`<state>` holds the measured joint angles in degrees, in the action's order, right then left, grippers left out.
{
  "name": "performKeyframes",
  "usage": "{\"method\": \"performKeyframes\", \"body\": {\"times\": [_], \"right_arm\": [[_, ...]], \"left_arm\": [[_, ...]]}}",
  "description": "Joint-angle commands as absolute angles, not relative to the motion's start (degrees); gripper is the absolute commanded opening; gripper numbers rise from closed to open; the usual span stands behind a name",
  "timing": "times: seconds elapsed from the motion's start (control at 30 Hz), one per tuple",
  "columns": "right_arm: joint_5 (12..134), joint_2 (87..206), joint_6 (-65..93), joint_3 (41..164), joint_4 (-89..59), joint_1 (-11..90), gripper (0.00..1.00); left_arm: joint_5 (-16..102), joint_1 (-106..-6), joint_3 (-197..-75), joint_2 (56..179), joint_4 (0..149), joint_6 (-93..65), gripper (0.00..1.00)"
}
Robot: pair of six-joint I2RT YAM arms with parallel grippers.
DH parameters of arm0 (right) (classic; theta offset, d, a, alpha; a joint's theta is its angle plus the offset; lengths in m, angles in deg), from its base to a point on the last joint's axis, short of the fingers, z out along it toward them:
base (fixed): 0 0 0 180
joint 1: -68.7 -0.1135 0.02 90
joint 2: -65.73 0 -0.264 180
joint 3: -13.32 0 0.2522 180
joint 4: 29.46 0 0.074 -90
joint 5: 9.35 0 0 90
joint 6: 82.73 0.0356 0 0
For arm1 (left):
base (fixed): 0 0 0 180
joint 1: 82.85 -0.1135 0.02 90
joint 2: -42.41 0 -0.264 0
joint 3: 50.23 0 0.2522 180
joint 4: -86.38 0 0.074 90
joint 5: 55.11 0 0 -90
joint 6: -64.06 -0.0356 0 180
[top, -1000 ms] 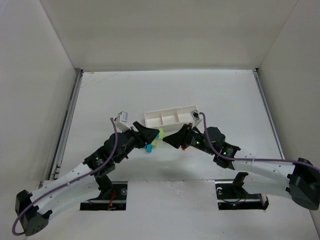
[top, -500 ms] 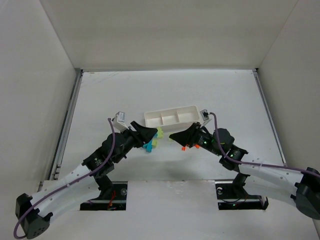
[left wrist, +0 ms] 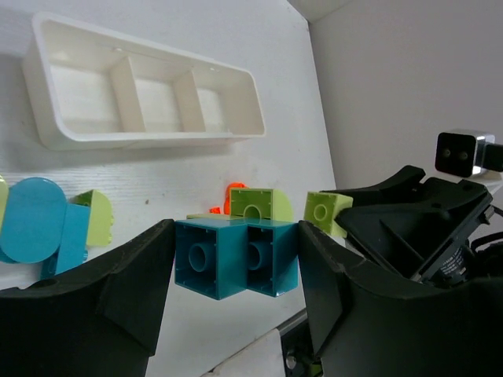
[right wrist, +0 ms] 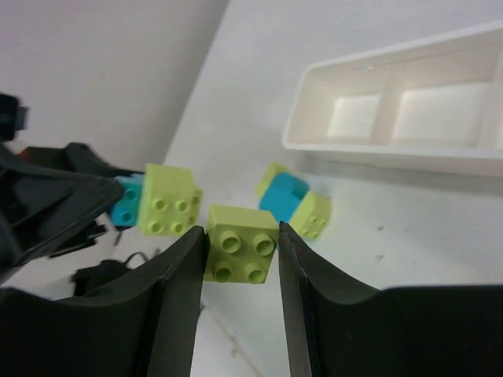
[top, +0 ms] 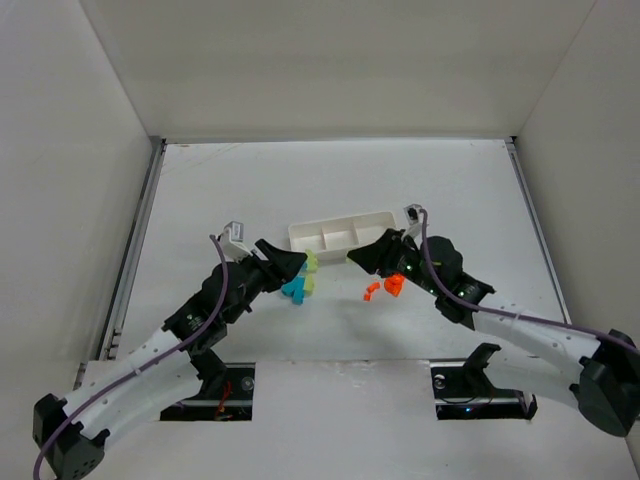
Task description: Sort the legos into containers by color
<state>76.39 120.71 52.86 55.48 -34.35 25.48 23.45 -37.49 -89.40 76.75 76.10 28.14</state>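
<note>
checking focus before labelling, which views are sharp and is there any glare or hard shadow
Left wrist: held blue brick and tray both crisp. Right wrist: yellow-green brick slightly soft, the tray behind it softer. Top external: even light, faint shadows, no glare; bricks tiny.

— What differs on the right side?
— The right claw (top: 355,258) has pulled away from the middle of the tabletop (top: 450,190) and moved up near the front wall of the white tray (top: 320,250). Its jaws have narrowed, and a yellow-green brick (right wrist: 241,254) is now pinched between them.
— Did that uncover anything?
— Yes, the orange bricks (top: 393,285). They were mostly hidden beneath the right arm (top: 520,325) and now lie in plain sight.
— And the other side?
— The left claw (top: 293,266), with its cyan-blue brick (left wrist: 236,259), has edged slightly leftward.
</note>
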Motion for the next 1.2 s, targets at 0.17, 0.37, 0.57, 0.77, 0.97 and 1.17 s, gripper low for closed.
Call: {"method": "performKeyframes", "body": {"times": [0.17,0.37,0.57,0.77,0.97,1.17], "right_arm": [[83.11,139.01,44.01,68.73,-31.87,27.79,0.35],[84.07,148.33,41.12,75.41,-31.26,30.60,0.35],[84.25,155.11,39.18,81.21,-29.58,31.74,0.36],[84.25,157.66,39.53,83.60,-28.62,31.83,0.38],[86.44,157.13,39.18,82.28,-28.62,31.83,0.52],[84.87,153.98,39.79,81.31,-29.50,31.83,0.69]], "left_arm": [[23.11,-43.17,-93.61,82.30,79.20,23.63,0.40],[23.90,-45.72,-95.28,85.91,82.63,21.09,0.40],[26.89,-46.95,-96.95,86.88,85.44,19.76,0.40],[29.96,-49.41,-96.34,86.18,86.86,20.73,0.41],[31.64,-50.82,-94.76,86.79,88.96,22.22,0.41],[33.48,-51.17,-93.79,87.93,91.95,24.15,0.41]]}}
